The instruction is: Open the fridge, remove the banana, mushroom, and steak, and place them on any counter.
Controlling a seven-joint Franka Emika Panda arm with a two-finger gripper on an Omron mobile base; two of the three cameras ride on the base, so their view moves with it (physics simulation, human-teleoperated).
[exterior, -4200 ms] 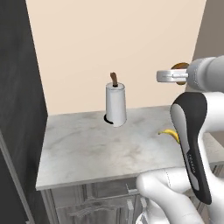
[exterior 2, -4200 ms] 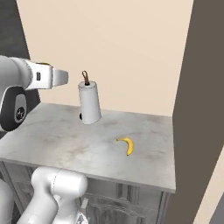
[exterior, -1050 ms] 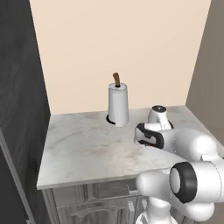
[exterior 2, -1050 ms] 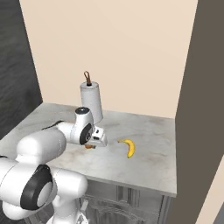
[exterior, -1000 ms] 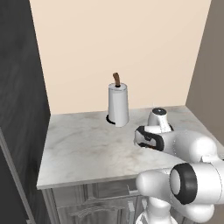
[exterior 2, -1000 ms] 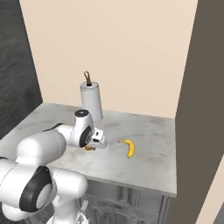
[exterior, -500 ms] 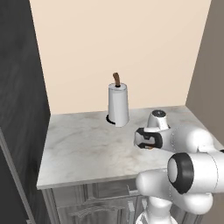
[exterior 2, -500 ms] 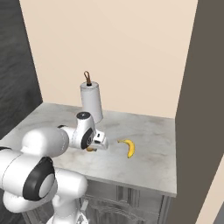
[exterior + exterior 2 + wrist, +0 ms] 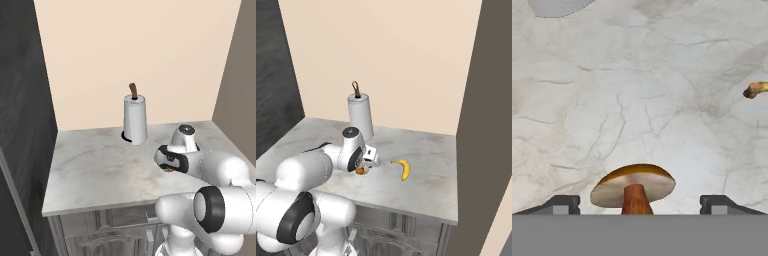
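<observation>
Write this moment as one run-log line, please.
gripper: open, low over counter | mushroom: between fingertips, released | banana: on counter

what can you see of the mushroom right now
The mushroom has a rounded cap, tan-brown on top and pale at the underside rim, with a short reddish-brown stem. In the hand view it lies tipped over on the light marbled counter, between the two fingertips of the gripper, which stand wide apart and clear of it. In the right base view it is a small orange-brown spot under the hand, left of the banana.
</observation>
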